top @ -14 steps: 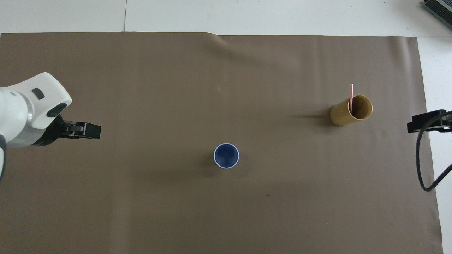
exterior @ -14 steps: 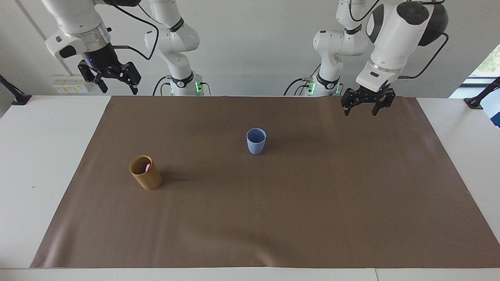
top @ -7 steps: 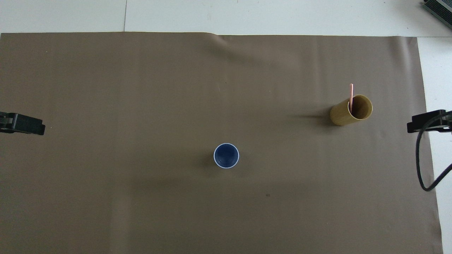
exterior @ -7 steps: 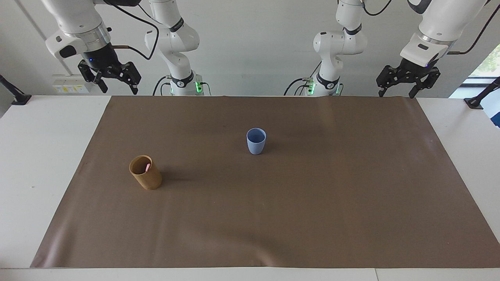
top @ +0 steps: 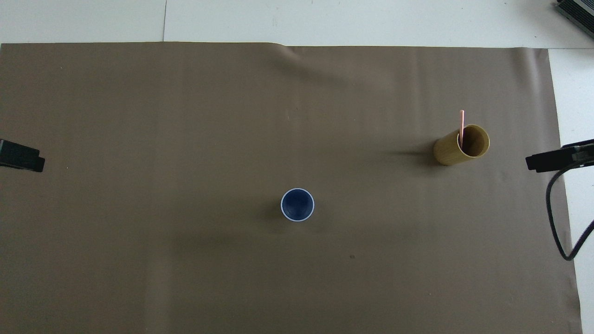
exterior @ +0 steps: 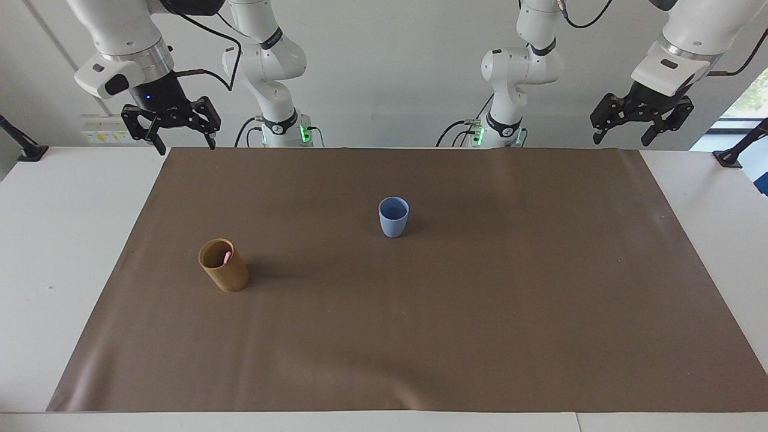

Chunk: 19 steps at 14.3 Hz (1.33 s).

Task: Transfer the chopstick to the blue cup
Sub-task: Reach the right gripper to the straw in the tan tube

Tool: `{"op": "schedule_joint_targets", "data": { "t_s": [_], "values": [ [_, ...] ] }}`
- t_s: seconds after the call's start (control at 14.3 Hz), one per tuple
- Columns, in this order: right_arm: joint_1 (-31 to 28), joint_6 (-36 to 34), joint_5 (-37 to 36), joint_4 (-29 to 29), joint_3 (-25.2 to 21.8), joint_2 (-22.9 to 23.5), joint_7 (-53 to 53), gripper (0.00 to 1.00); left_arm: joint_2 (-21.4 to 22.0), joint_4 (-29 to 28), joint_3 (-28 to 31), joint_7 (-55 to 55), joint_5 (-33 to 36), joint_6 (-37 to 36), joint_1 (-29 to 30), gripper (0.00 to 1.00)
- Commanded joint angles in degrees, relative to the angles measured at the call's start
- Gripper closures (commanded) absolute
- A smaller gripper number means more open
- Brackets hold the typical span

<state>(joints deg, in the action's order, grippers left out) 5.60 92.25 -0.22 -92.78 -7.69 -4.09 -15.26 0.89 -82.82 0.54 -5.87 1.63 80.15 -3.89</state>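
A thin pink chopstick (exterior: 226, 258) stands in a brown cylindrical cup (exterior: 224, 266) toward the right arm's end of the mat; it also shows in the overhead view (top: 461, 124), leaning on the brown cup's (top: 459, 147) rim. The light-blue cup (exterior: 393, 217) stands empty mid-mat (top: 297, 204), nearer to the robots than the brown cup. My right gripper (exterior: 186, 147) is open and empty, raised over the mat's right edge, about midway along it. My left gripper (exterior: 621, 141) is open and empty, raised over the mat's left end, about midway along it.
A brown mat (exterior: 420, 336) covers most of the white table (exterior: 54, 252). A black cable (top: 557, 218) hangs from the right arm near the mat's edge.
My left gripper has risen and swung outward from over the mat to its own end of the table. My right gripper has shifted slightly inward. Cups and chopstick have not moved.
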Motion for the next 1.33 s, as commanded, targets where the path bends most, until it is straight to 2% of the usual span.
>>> {"op": "schedule_joint_targets", "data": {
  "t_s": [0.0,0.42,0.7,1.12,1.26],
  "values": [
    [-0.25,6.60,1.45,-5.12,0.22,-1.45,-7.31,0.00,-0.10,1.00,-0.63,-1.86,0.83,-1.66,0.99,0.00],
    [1.52,19.70,1.71,-11.01,0.22,0.49,-21.19,0.00,0.78,-0.32,-0.36,-4.23,1.45,-2.71,2.40,0.00],
    [1.52,27.62,6.19,-14.70,0.22,3.65,-30.34,0.00,0.77,-0.23,-0.45,-3.71,1.00,-2.45,2.49,0.00],
    [1.43,37.90,13.12,-14.88,0.22,11.03,-37.46,0.00,0.78,-0.23,-0.45,-3.79,1.00,-2.36,2.49,0.00],
    [1.43,38.71,13.57,-14.88,0.22,11.56,-37.92,0.00,0.78,-0.23,-0.45,-3.71,1.00,-2.36,2.49,0.00]
  ]
}}
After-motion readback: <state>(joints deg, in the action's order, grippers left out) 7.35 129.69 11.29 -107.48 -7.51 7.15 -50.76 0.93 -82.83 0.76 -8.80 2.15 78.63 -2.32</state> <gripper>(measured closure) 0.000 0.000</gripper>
